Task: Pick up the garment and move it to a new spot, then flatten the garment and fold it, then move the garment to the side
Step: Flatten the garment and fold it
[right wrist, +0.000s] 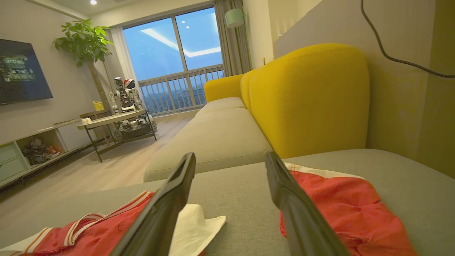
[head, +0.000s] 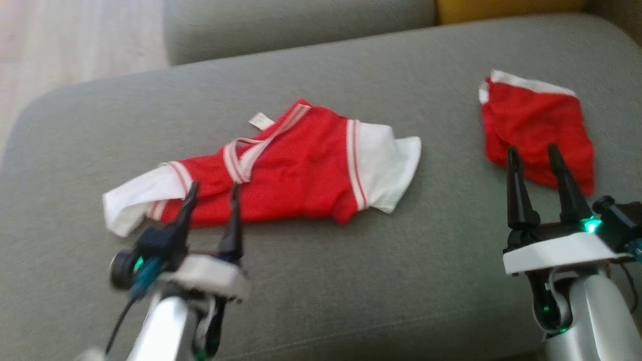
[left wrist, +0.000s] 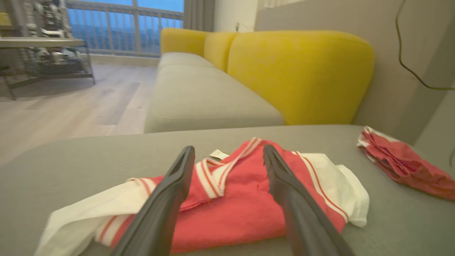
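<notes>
The garment (head: pixel 296 170), a red shirt with white sleeves and striped trim, lies crumpled in the middle of the grey cushion (head: pixel 351 286). My left gripper (head: pixel 214 187) hovers open at the shirt's near left edge, its fingertips over the collar and left sleeve. In the left wrist view the shirt (left wrist: pixel 241 202) spreads between and below the open left gripper (left wrist: pixel 228 149). My right gripper (head: pixel 532 149) stands open at the near edge of a second red piece with a white band (head: pixel 536 125). That piece (right wrist: pixel 344 209) lies under the right finger of the right gripper (right wrist: pixel 230 155), with nothing held.
Behind the cushion runs a grey sofa seat (left wrist: pixel 199 96) with yellow backrests (left wrist: pixel 302 71). Wooden floor (head: pixel 75 40) lies to the far left. A metal side table with a toy robot (right wrist: pixel 121 117) stands across the room. A black cable (right wrist: pixel 398 58) hangs on the wall.
</notes>
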Available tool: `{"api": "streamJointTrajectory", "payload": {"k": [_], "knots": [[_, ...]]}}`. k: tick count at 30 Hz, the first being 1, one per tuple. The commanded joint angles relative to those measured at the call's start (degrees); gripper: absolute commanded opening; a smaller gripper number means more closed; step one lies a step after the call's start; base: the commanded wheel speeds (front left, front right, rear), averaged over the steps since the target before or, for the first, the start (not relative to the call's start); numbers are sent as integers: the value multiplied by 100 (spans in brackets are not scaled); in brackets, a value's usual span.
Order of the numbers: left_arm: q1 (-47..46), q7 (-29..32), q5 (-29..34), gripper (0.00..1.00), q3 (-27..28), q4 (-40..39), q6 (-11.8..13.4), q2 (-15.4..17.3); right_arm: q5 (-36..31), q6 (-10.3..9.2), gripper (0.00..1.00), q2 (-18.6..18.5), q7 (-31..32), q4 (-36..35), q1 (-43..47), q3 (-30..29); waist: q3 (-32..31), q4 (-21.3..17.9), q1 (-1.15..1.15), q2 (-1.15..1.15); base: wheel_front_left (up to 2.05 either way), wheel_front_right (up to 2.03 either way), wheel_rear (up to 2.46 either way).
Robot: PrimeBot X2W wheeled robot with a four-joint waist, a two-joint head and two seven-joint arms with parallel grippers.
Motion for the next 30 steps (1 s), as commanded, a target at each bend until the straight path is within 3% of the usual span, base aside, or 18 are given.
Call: {"api": "streamJointTrajectory", "payload": {"k": [1,8,15,18,24,30], "knots": [[-495,-27,105,100,53,-33,-31,13,35,-1,100,2,-39,-271,-201,135,297,-321,0,0,0,0,0],[-1766,415,430,100,-712,1037,-255,13,238,-1,100,2,-28,-618,-232,130,782,-975,0,0,0,0,0],[-2822,766,790,100,-810,2236,-11,105,462,-1,100,2,-44,-636,-312,319,1100,-1521,0,0,0,0,0],[-3147,808,821,100,-827,2634,-19,127,527,-1,100,3,-49,-596,-309,358,1176,-1676,0,0,0,0,0],[-3585,977,829,100,-941,3281,-83,103,644,-1,100,3,-51,-614,-310,421,1276,-1885,0,0,0,0,0],[-3914,1241,959,100,-1025,3913,150,116,704,-1,100,3,-51,-649,-294,500,1335,-1989,0,0,0,0,0]]}}
